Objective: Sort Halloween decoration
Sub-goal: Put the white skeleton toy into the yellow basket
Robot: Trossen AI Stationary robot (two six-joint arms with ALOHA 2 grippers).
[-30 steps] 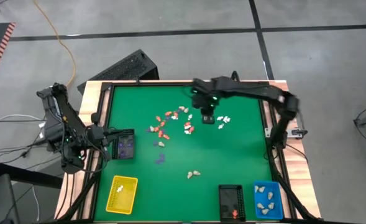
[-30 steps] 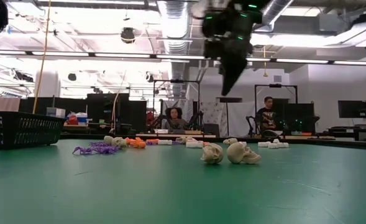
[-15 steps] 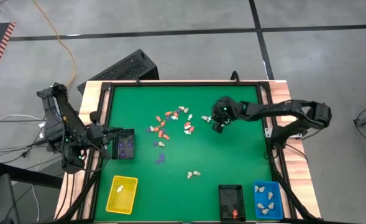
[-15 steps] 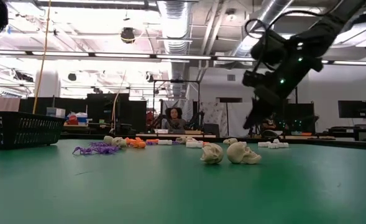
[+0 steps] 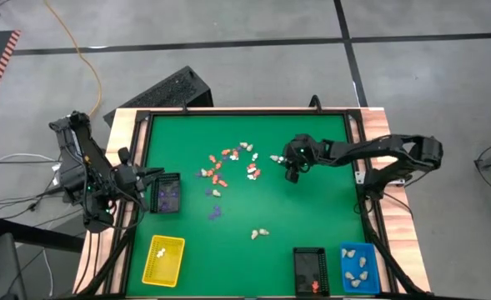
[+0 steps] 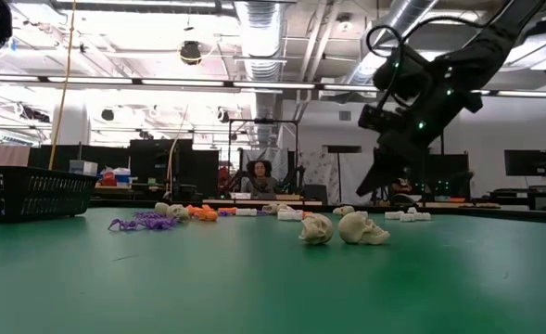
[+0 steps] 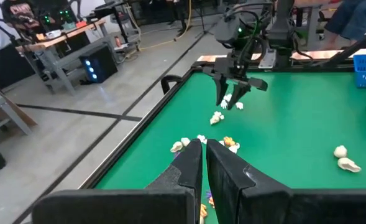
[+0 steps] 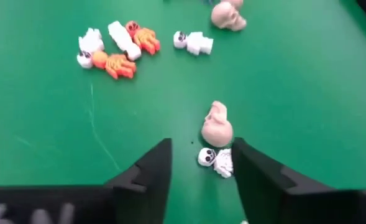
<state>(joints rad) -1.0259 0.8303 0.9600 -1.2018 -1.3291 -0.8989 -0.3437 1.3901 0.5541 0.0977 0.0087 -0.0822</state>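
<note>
Right wrist view: the right gripper (image 8: 198, 171) is seen with jaws spread above a cream skull (image 8: 217, 126) and white skeleton (image 8: 215, 159) on the green worktop (image 8: 294, 93). The left gripper (image 7: 203, 163) is held with jaws pressed together by the black basket (image 5: 165, 193)

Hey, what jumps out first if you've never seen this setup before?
The right gripper hangs open, low over the green table, just above a cream skull and a small white skeleton. A scatter of orange and white figurines lies mid-table, toward the far edge. The left gripper waits shut at the left edge.

Table (image 5: 328, 217): green surface, black rim. Figurines (image 8: 123, 46): orange-red, white, cream-beige, purple. Trays: 1 yellow (image 5: 163, 259), 1 blue (image 5: 358, 268), 2 black.
</note>
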